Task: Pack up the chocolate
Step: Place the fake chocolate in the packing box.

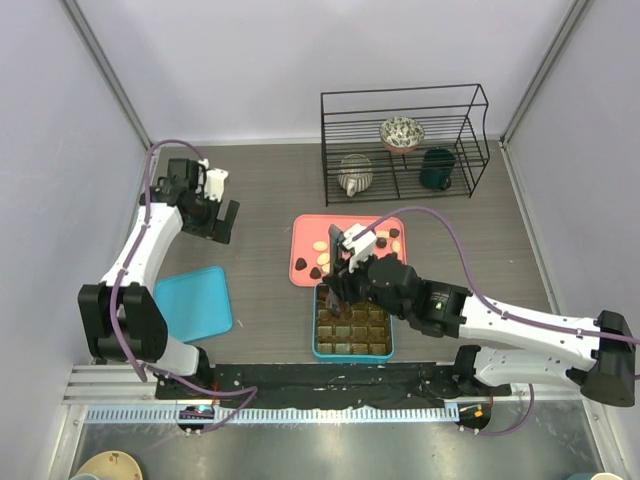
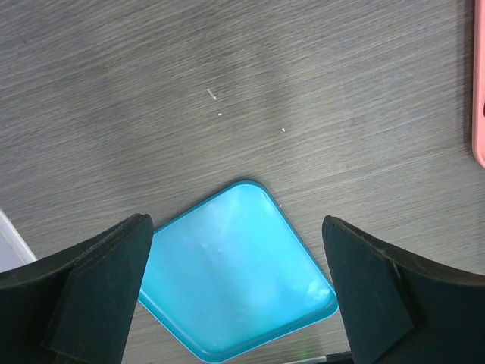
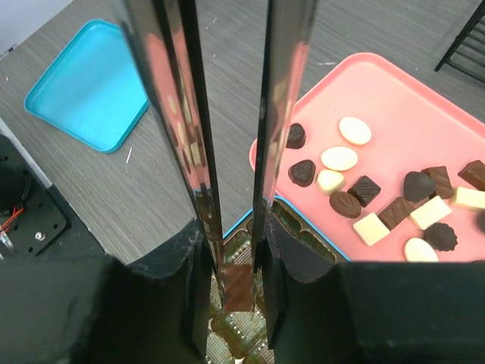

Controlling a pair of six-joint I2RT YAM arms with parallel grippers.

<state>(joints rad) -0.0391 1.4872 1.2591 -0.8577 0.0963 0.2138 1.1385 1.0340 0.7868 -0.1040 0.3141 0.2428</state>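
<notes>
Now, top view: right gripper (image 1: 338,298) hangs over the teal box (image 1: 352,357), far left corner; left gripper (image 1: 222,225) well apart. Left wrist: jaws wide, nothing held. Right wrist: brown square chocolate (image 3: 237,287) pinched between the tips of its tongs, box directly beneath; I'd go straight down

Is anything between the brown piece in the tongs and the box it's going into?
Nothing visible does. The brown square piece sits pinched between the tongs, right over the teal box; the compartment beneath is partly hidden.
</notes>
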